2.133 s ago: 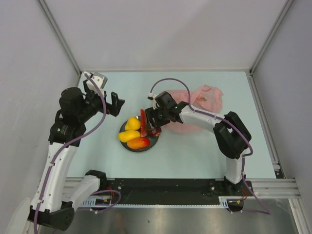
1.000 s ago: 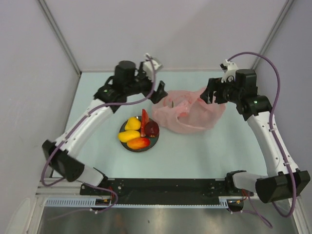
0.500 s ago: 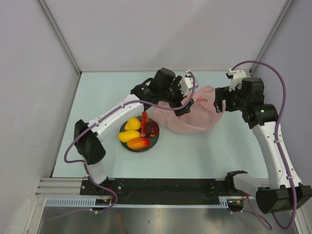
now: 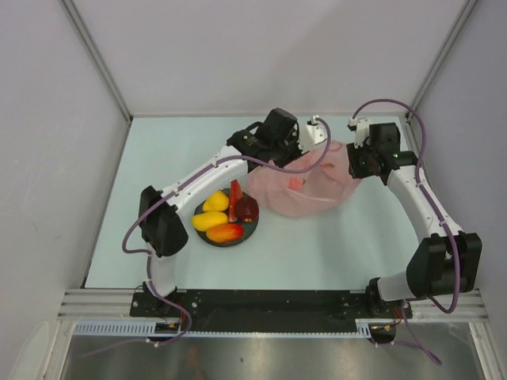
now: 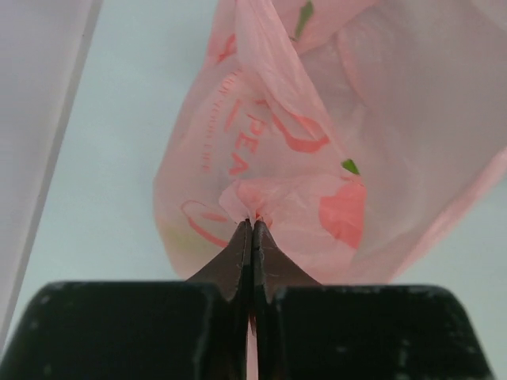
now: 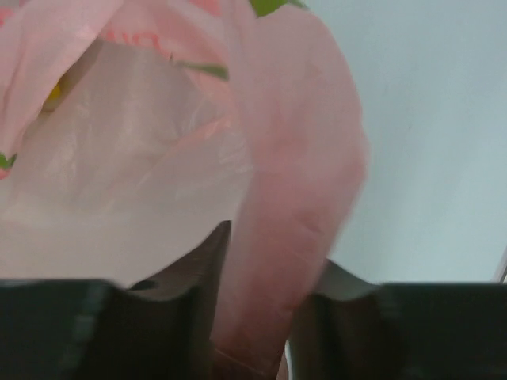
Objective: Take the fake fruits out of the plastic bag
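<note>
Desk: the pale blue-green desk (image 4: pixel 173 168) is flat and matt, and it fills the floor of the booth from wall to wall.
Room: pale grey wall panels (image 4: pixel 47 119) close in the left, back and right sides, joined by slim metal posts (image 4: pixel 99 63). An aluminium rail (image 4: pixel 277 302) runs along the near edge, where both arms are bolted.
Plastic bag: the plastic bag (image 4: pixel 317 186) is thin, pink and crinkled, with red lettering and small green marks. It lies slumped on the desk right of the middle, towards the back.
Left hand: the left hand (image 5: pixel 252 226) has its arm stretched across the desk to the bag's far left edge. Its fingers are pressed together, clenched on a small pleat of the pink film.
Right hand: the right hand (image 6: pixel 277 245) is at the bag's far right corner. Its fingers are nearly shut and still closing, with a fold of the bag running up between them.
Plate: the dark blue plate (image 4: pixel 252 229) sits just beside the bag on its near left side.
Fruits: on the plate lie a yellow mango (image 4: pixel 214 200), a second yellow mango (image 4: pixel 206 221), a red-orange mango (image 4: pixel 226 232), an upright watermelon slice (image 4: pixel 234 194) and a dark red piece (image 4: pixel 247 208), packed close together.
Inside the bag: the film is too cloudy for me to tell what lies within.
Cables: a purple cable (image 4: pixel 131 229) loops along each arm.
</note>
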{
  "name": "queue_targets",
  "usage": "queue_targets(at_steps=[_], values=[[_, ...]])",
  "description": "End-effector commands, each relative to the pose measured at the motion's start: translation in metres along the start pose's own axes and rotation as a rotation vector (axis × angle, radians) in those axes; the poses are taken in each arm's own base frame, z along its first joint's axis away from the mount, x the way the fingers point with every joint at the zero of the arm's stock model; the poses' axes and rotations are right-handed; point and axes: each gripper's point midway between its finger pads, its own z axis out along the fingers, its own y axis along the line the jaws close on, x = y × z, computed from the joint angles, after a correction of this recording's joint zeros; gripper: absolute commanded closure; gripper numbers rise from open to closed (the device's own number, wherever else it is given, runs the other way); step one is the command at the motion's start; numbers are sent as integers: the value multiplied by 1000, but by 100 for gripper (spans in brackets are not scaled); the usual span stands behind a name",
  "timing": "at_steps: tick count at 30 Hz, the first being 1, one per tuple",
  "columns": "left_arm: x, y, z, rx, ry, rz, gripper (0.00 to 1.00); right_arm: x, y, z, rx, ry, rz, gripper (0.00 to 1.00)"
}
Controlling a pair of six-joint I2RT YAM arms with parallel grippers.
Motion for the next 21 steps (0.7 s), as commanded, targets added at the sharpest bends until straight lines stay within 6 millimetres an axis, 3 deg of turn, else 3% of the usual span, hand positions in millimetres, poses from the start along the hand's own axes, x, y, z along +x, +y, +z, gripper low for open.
queue_targets(at_steps=[1,3,4,5,7,8,9,10,11,12,14,15,16,17,18,19,20,21], values=[[-41,85,-14,-263,-130,-53,100,-113,-16,-14,22,-375,-63,79],[-72,118,-30,-374,-249,-106,100,-140,-26,-16,55,-447,-66,90],[-93,136,-50,-440,-316,-125,100,-167,-31,-31,73,-527,-67,99],[-113,146,-66,-478,-399,-126,100,-177,-34,-38,80,-560,-62,100],[-135,148,-87,-480,-499,-132,100,-190,-44,-58,98,-629,-53,100],[-153,148,-116,-489,-589,-134,100,-191,-47,-67,108,-645,-46,100],[-159,143,-125,-469,-623,-136,100,-192,-47,-83,93,-671,-51,100],[-157,132,-125,-422,-633,-147,100,-180,-44,-87,80,-638,-61,100],[-165,118,-141,-357,-680,-128,100,-168,-40,-85,65,-606,-73,100],[-164,106,-143,-317,-683,-130,100,-155,-35,-97,64,-594,-87,100],[-140,76,-122,-208,-616,-149,100,-110,-31,-90,62,-465,-111,100],[-138,63,-133,-176,-625,-147,100,-74,-27,-87,66,-403,-112,100],[-111,46,-110,-125,-558,-166,100,-45,-26,-82,70,-327,-115,100],[-104,36,-108,-100,-547,-170,100,-18,-35,-80,104,-272,-120,100],[-96,26,-108,-76,-537,-178,100,17,-34,-67,100,-197,-116,87],[-77,13,-92,-44,-486,-199,100,32,-36,-73,112,-188,-118,69],[-71,8,-87,-31,-469,-210,100,37,-31,-73,89,-182,-132,56],[-61,1,-74,-16,-435,-222,100,30,-30,-78,82,-206,-133,33]])
